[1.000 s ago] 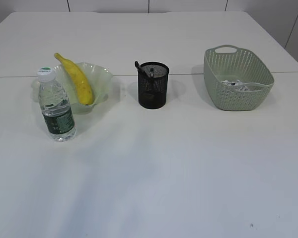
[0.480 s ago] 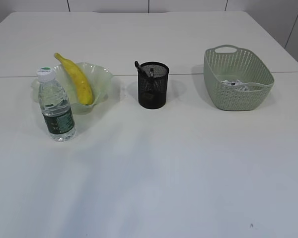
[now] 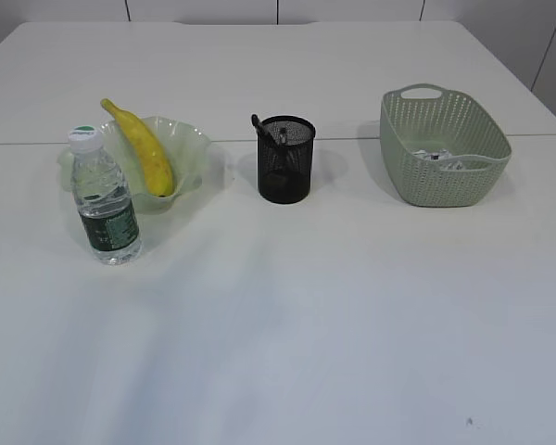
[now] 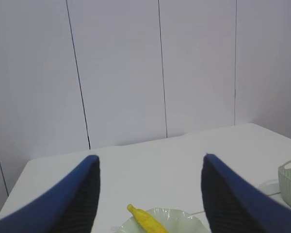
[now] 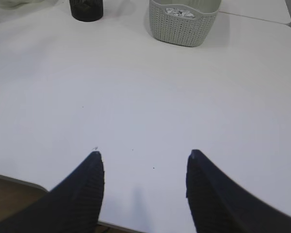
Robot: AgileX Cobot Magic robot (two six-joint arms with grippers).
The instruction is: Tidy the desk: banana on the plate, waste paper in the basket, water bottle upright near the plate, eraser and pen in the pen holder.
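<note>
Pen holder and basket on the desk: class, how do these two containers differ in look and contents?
The pen holder is black mesh, round and upright; the basket is pale green, wider, with a handle opening. The pen holder has a pen sticking out; the basket holds crumpled waste paper. Both stand open-topped on the table.

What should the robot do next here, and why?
Probably nothing but keep both arms parked: the banana lies on the plate, the bottle stands upright beside it, a pen sits in the holder, and paper is in the basket.
</note>
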